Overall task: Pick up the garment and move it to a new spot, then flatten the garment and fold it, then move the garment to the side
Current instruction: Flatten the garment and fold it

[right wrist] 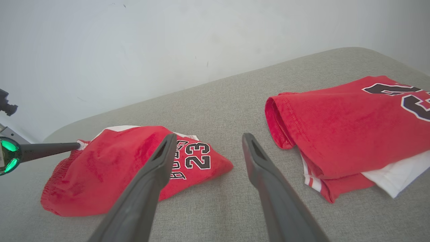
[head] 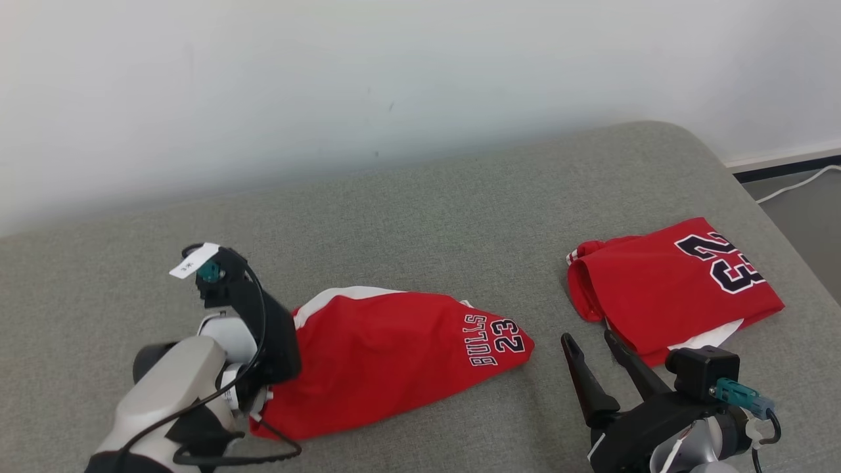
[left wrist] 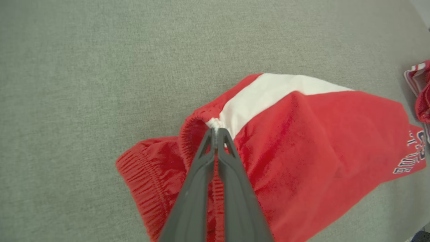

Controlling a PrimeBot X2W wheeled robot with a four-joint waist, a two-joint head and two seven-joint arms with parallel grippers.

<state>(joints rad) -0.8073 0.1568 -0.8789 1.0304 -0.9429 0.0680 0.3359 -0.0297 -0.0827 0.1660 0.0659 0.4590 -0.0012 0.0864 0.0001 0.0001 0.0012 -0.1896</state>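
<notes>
Left wrist view: left gripper is clamped on the waistband edge of red shorts, frame centre; right gripper is held spread at lower right of head view, between shorts and folded jersey; bare grey cushion is seen above

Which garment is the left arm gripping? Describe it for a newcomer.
On the grey fabric cushion, look left of the folded red jersey with the big black 23. There lies a crumpled pair of red shorts, waistband pinched in the left arm's fingers. Its white side stripe and small BULLS 23 print set it apart.
</notes>
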